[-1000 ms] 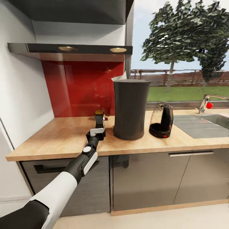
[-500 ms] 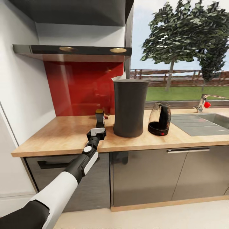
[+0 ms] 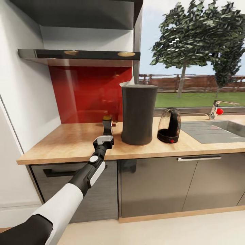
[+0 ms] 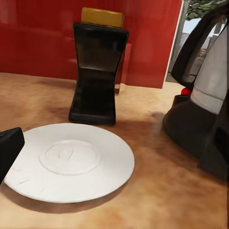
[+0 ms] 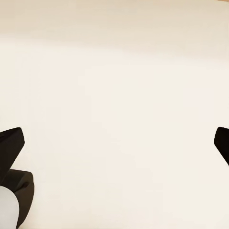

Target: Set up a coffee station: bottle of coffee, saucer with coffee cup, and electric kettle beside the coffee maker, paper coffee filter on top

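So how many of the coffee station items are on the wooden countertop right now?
4: the tall dark cylindrical coffee maker, the glass electric kettle to its right, the dark coffee bottle to its left, and the white saucer before the bottle. Cup and filter may be hidden.

A red glass backsplash [image 3: 88, 93] rises behind and beyond the left pincer, under a steel range hood [image 3: 78, 56] high above it. Off to the pincer's right lie a steel sink [image 3: 217, 131] and a faucet [image 3: 216, 109] with a red knob. Below it run grey cabinet fronts [image 3: 153, 183]; a window shows a tree [image 3: 194, 34].
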Tool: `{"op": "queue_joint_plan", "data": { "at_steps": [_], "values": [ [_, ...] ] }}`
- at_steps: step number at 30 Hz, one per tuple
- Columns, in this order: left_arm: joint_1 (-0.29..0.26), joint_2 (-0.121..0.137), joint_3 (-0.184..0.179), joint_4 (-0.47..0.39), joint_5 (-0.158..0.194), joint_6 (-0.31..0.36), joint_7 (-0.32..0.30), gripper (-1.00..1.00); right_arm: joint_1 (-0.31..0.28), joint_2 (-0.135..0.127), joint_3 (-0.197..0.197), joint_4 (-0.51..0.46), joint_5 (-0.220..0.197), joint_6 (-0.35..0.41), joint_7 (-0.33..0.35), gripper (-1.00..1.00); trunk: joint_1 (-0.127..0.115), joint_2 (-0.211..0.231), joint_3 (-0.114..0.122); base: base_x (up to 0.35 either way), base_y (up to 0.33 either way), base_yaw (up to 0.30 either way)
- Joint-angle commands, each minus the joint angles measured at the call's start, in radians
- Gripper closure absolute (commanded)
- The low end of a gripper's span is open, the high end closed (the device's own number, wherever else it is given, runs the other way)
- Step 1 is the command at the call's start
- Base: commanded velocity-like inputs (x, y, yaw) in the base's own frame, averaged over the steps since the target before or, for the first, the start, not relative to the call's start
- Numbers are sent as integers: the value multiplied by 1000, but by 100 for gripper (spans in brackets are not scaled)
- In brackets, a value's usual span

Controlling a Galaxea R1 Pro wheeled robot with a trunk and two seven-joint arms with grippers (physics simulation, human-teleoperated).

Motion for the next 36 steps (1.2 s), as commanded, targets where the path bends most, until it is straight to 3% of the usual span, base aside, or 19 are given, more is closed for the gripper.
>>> {"op": "queue_joint_plan", "data": {
  "at_steps": [1, 8, 13, 30, 33, 36],
  "values": [
    [-1, 1, -7, -11, 11, -3, 6, -100, 0, 1, -7, -1, 11, -6, 5, -100, 0, 0, -1, -3, 0, 0],
    [-1, 1, -14, -56, 11, 25, 1, -100, 0, 1, -7, -1, 11, -6, 5, -100, 0, 0, -1, -1, 0, 0],
    [-1, 1, -14, -93, 12, 96, -65, -100, 0, 1, -7, -1, 11, -6, 5, -100, 0, 0, -1, -54, 0, 0],
    [-1, 4, -12, -91, 14, 141, -97, -100, 0, 1, -7, -1, 11, -6, 5, -100, 0, 0, -1, -140, 0, 0],
    [-1, 5, -11, -91, 15, 145, -140, -100, 0, 1, -7, -1, 11, -6, 5, -100, 0, 0, -1, -12, 0, 0],
    [-1, 16, -10, -90, 16, 151, -283, -100, 0, 1, -7, -1, 11, -6, 5, -100, 0, 0, -1, -4, 0, 0]
  ]
}}
